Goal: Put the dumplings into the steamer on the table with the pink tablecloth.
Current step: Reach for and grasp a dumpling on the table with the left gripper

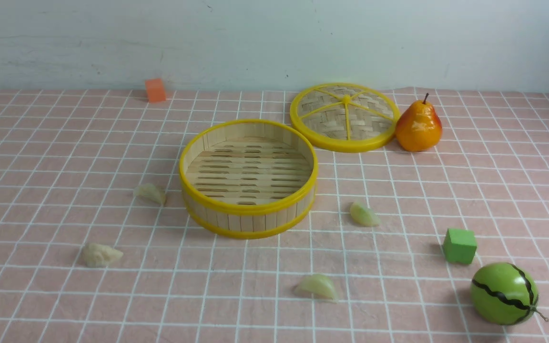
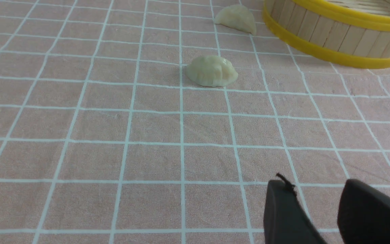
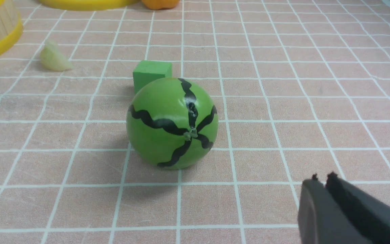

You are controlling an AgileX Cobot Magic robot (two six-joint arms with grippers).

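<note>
Lying loose: four dumplings around the steamer

You have the round, shallow bamboo steamer point(image 1: 248, 208) with yellow rims standing mid-table point(image 1: 517, 200) on the salmon-pink, white-gridded tablecloth point(image 1: 41, 157), its slatted floor bare. The small, pale, pleated crescent dumplings all lie on the cloth, none touching the basket:
- a cream dumpling point(image 1: 150, 193) just beside its left wall
- a second cream dumpling point(image 1: 100, 255) further left and nearer you
- a greenish dumpling point(image 1: 364, 214) near its right side
- another greenish dumpling point(image 1: 318, 287) in front of it

Your left claw point(image 2: 313, 189) sits low over bare cloth with its dark fingers parted and nothing between them, well apart from the nearer dumpling. Your right claw point(image 3: 323, 179) has its fingers pressed almost together and grips nothing.

The green striped toy watermelon point(image 3: 172, 123) lies ahead of the right claw, with the green foam cube point(image 3: 151, 73) just behind it. The flat woven lid with yellow spokes point(image 1: 343, 116) rests beyond the steamer, with the orange-yellow plastic pear point(image 1: 418, 126) upright at its right edge. A small orange block point(image 1: 155, 90) stands by the back wall.
</note>
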